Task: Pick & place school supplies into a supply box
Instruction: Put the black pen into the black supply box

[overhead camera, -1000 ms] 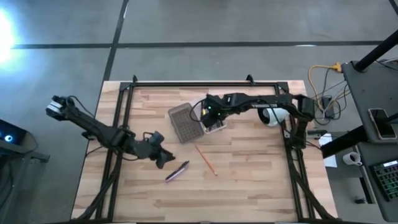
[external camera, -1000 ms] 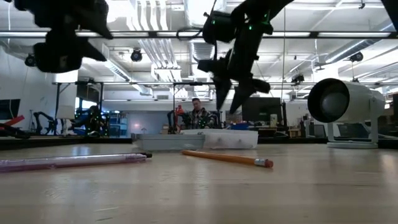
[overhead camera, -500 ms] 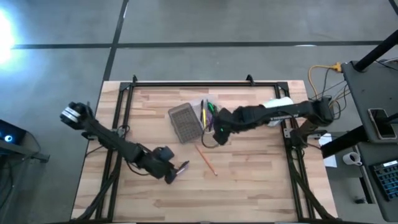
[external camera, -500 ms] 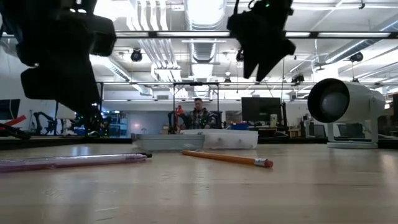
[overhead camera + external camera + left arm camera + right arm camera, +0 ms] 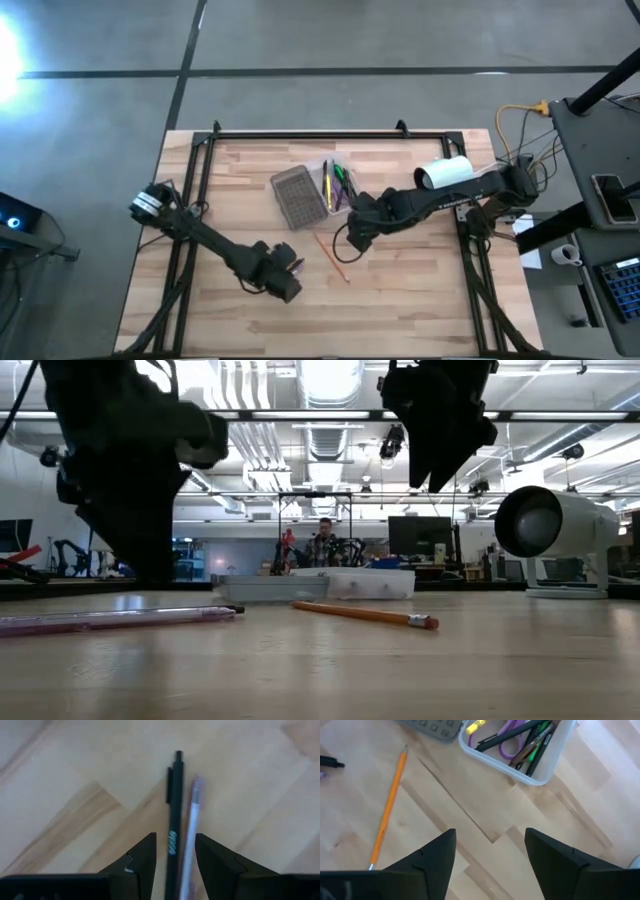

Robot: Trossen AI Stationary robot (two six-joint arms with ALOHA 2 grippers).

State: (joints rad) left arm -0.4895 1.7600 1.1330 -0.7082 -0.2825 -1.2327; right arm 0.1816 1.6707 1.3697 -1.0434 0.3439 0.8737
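Observation:
A dark pen (image 5: 173, 832) and a clear pinkish pen (image 5: 191, 827) lie side by side, flat on the wooden table. My left gripper (image 5: 175, 851) hangs over them, open and pointing down, with both pens in the gap between its fingers; in the high view my left gripper (image 5: 285, 277) covers most of them. The supply box (image 5: 338, 186) lies open, holding pens and purple-handled scissors (image 5: 512, 740), its grey ribbed half (image 5: 298, 197) beside it. An orange pencil (image 5: 333, 258) lies nearer. My right gripper (image 5: 492, 847) stands open above the table to the right of the pencil.
A white cylinder-shaped device (image 5: 445, 172) stands at the table's right edge, large in the low view (image 5: 555, 525). A black metal frame (image 5: 300, 133) runs along the far and side edges. Bare wood lies toward the near edge.
My left gripper has swung toward the table's right and near edge, sunk and tipped to point down over the two pens. My right gripper has left the box, gone toward the near edge and risen a little. The pens, pencil and box have stayed put.

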